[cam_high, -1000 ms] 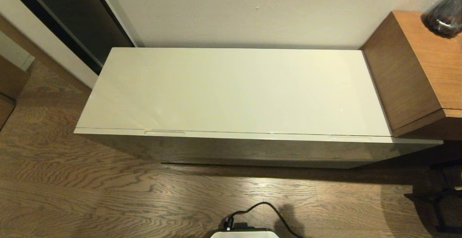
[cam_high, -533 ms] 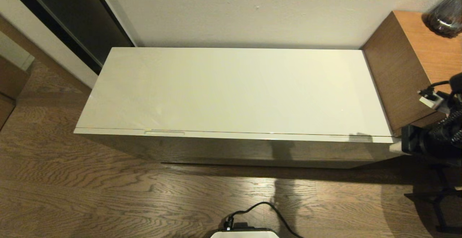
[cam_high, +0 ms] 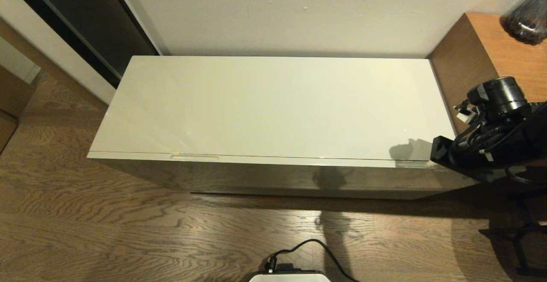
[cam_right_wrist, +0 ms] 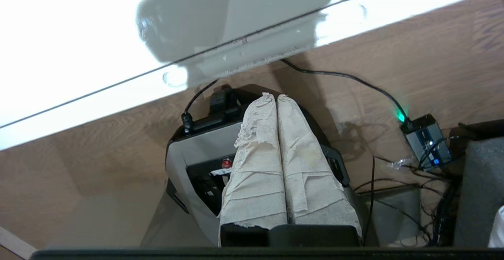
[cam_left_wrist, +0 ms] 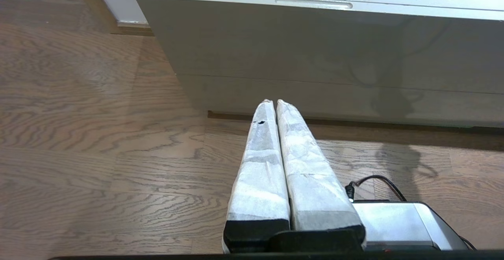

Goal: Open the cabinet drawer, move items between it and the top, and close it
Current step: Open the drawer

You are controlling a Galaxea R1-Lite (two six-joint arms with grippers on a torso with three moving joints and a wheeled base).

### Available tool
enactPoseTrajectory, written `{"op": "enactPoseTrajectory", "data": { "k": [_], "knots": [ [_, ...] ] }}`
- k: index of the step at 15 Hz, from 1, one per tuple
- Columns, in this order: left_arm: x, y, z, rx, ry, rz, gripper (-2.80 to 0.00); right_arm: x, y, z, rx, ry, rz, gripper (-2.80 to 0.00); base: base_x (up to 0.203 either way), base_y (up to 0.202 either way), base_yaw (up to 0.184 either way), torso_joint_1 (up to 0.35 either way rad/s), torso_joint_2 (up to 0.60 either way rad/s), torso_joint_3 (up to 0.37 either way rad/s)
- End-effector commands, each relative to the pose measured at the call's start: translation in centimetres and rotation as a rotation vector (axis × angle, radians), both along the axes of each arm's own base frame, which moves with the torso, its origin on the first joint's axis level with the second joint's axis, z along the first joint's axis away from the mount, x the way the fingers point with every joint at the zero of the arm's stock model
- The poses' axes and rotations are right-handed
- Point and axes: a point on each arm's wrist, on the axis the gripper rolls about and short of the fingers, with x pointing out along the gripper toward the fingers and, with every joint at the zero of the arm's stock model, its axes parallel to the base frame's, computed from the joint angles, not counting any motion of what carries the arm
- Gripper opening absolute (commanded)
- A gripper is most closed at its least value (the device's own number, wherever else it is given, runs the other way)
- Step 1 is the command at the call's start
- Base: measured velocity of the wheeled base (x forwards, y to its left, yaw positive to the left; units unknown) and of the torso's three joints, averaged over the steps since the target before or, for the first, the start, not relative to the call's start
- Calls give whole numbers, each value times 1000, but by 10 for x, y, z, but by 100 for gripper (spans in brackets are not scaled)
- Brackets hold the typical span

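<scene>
The wide, glossy grey-beige cabinet drawer (cam_high: 273,175) sat pushed all the way in, under the long, shiny off-white top (cam_high: 273,107). The right gripper (cam_right_wrist: 275,96) hung up by the drawer's right end, its two wrapped fingers pressed together and holding nothing. The left gripper (cam_left_wrist: 271,101) waited low over the brown wooden floor (cam_left_wrist: 98,153) before the drawer, squeezed together too.
</scene>
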Motion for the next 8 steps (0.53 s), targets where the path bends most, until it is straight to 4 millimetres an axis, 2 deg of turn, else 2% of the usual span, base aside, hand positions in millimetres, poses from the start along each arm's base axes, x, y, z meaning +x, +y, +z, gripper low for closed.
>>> {"op": "enactPoseTrajectory", "data": {
  "k": [1, 5, 8],
  "knots": [
    [0, 0, 0, -1, 2, 0, -280, 14, 2, -11, 12, 20, -16, -280, 0, 0, 0, 0, 0, 0],
    [0, 0, 0, -1, 0, 0, -280, 32, 3, -15, 2, -5, -59, -280, 0, 0, 0, 0, 0, 0],
    [0, 0, 0, -1, 0, 0, -280, 35, 4, -17, 3, -5, -58, -280, 0, 0, 0, 0, 0, 0]
  ]
}}
